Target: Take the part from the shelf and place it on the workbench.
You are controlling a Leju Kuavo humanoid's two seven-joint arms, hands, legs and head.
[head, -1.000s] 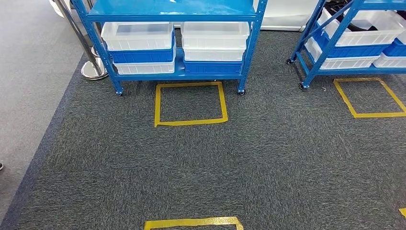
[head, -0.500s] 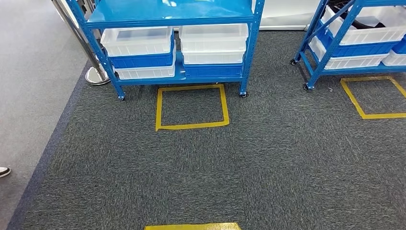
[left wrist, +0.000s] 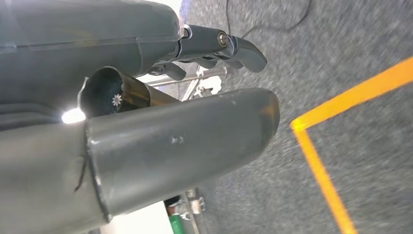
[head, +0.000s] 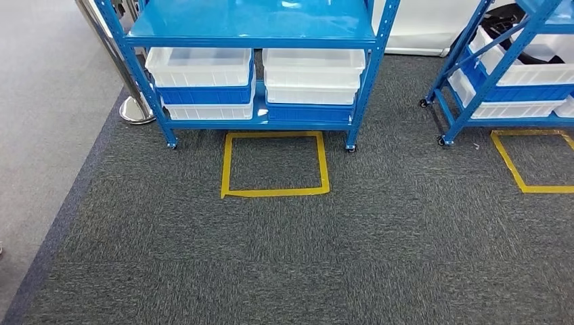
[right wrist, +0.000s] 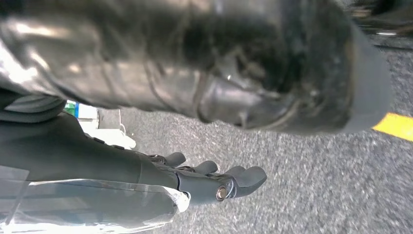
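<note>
A blue metal shelf [head: 254, 20] on small wheels stands straight ahead in the head view. Its lower level carries stacked white and blue bins, one stack on the left [head: 200, 66] and one on the right [head: 313, 68]. What lies inside them I cannot make out. My left hand [left wrist: 160, 122] hangs over the carpet beside a yellow tape line [left wrist: 316, 165], fingers stretched out, holding nothing. In the right wrist view my right hand [right wrist: 195, 178] also hangs above the carpet with fingers extended and nothing in them.
A yellow tape square [head: 274, 164] marks the dark carpet just in front of the shelf. A second blue shelf [head: 487, 81] with bins stands at the right, with another tape square [head: 535, 162] before it. A chrome post base [head: 135, 110] stands left of the shelf, on the grey floor.
The whole head picture has shifted: the camera has moved, and the shelf and its tape square now sit lower and slightly right in the picture. The near tape mark has left the bottom edge.
</note>
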